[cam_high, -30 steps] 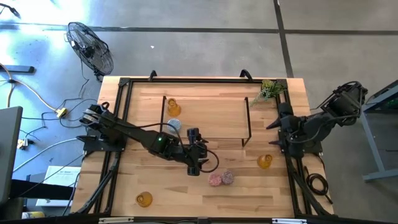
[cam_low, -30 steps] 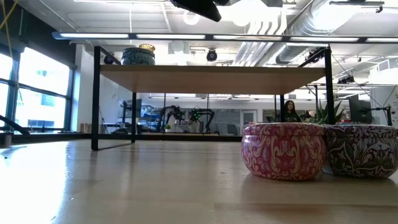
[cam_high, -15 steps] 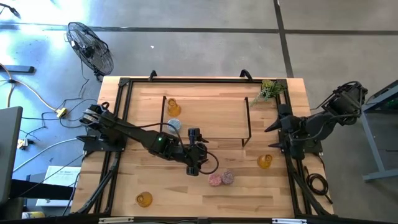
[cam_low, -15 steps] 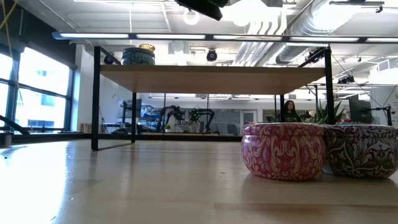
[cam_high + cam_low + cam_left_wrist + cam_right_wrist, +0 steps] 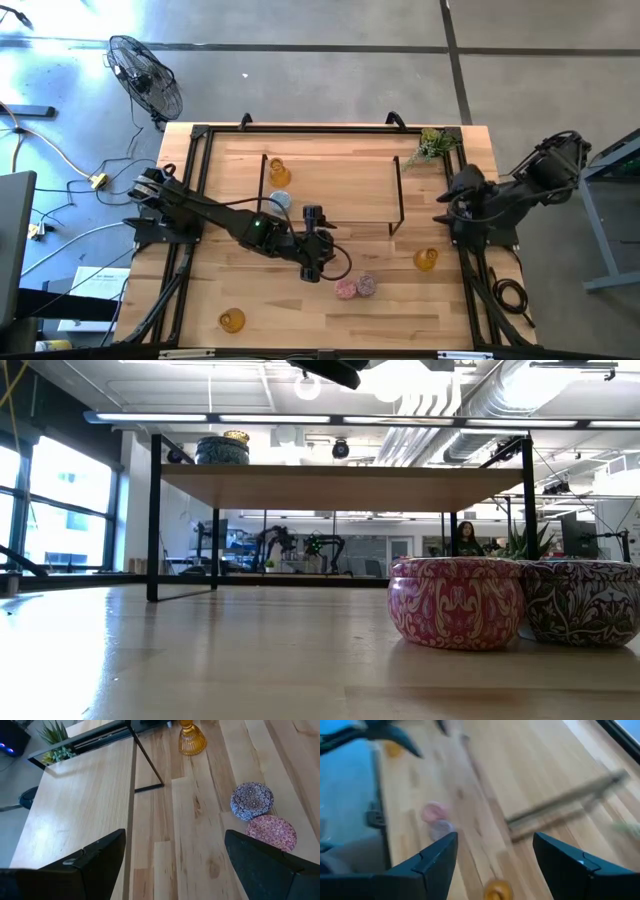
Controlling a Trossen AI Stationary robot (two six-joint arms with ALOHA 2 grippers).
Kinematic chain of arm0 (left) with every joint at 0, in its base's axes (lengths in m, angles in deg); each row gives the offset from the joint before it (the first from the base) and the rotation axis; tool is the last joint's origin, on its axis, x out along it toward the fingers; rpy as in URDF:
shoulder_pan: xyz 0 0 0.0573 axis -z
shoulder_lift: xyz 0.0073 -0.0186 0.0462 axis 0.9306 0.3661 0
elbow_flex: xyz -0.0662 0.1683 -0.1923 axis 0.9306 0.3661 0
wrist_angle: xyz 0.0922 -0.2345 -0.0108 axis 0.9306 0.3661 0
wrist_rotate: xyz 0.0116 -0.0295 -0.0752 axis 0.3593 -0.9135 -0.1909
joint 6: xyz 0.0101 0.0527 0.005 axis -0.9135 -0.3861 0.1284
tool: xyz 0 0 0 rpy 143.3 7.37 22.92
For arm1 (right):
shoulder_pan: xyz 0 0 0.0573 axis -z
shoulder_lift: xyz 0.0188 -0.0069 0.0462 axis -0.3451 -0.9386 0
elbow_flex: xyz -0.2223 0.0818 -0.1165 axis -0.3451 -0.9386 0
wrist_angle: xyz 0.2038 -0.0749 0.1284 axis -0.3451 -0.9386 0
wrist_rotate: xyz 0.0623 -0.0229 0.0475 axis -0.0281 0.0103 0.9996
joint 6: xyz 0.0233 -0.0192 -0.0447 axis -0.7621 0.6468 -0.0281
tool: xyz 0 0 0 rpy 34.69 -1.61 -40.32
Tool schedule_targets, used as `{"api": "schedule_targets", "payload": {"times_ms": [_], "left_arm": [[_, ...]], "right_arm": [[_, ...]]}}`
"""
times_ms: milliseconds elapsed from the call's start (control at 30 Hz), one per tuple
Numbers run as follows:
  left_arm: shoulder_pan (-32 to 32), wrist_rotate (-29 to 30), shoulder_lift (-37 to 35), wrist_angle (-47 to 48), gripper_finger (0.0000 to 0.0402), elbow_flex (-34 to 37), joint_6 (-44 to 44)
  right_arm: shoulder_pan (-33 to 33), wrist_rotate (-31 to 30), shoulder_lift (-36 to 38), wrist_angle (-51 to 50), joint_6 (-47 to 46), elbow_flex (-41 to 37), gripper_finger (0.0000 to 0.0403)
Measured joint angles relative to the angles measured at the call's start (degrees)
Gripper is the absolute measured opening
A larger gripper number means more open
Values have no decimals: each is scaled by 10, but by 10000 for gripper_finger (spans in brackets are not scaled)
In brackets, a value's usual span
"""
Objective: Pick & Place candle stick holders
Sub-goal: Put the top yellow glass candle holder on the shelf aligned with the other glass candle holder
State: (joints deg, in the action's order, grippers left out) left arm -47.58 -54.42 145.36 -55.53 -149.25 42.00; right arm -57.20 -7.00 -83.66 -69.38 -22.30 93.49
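My left gripper hovers open and empty over the table's middle, just in front of the rack. The pink holder and the purple holder stand side by side on the table nearer the front; they also show in the left wrist view, pink and purple. One amber holder stands on the table at the right and another at the front left. A third amber holder and the blue one stand on the rack's top. My right gripper is open and empty at the right edge.
The rack is a wooden top on thin black legs over the table's middle. A green plant sprig lies at the far right corner. Bare wood lies between the pink holder and the front-left amber holder.
My right gripper has drawn back a little toward the table's right edge and turned; it stays open. Its wrist view is blurred.
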Motion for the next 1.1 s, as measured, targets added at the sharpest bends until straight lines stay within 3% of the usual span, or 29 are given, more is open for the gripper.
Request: {"api": "schedule_targets", "payload": {"times_ms": [133, 367, 1100], "left_arm": [[0, 12, 0, -5, 335, 0, 0], [0, 25, 0, -14, 335, 0, 0], [0, -6, 0, -22, 335, 0, 7]], "right_arm": [[0, -19, -12, -58, -100, 0, 256], [24, -35, -33, -53, -141, 0, 256], [78, 225, -105, -55, -245, -120, 256]]}}
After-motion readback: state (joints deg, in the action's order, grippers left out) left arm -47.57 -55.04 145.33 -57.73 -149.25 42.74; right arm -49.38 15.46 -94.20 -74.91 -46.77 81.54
